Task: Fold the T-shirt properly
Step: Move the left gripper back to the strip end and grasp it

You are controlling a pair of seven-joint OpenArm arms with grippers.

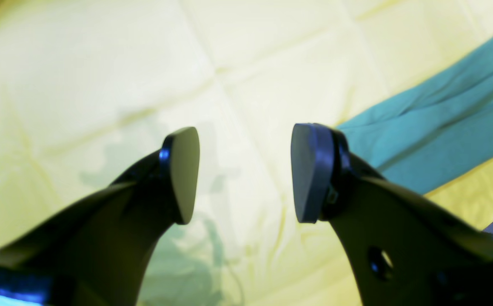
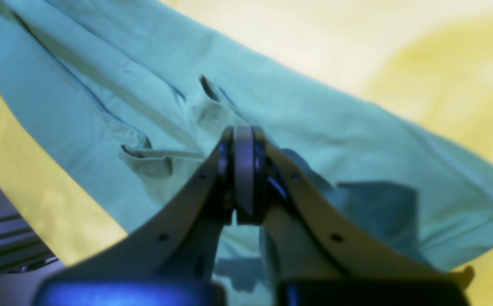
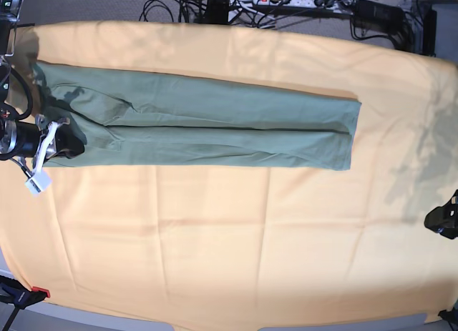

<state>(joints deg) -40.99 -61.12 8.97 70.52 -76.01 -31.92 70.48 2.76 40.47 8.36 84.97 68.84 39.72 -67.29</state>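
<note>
Base view alone shows the T-shirt (image 3: pixel 200 124) folded into one long band across the yellow-orange cloth (image 3: pixel 229 252). Right gripper (image 2: pixel 243 170) pinches its fabric; left gripper (image 1: pixel 244 174), parted, hangs far from it.

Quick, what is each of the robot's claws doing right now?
Left tool: open, holding nothing.
Right tool: shut over the T-shirt; whether it pinches fabric cannot be told.
</note>
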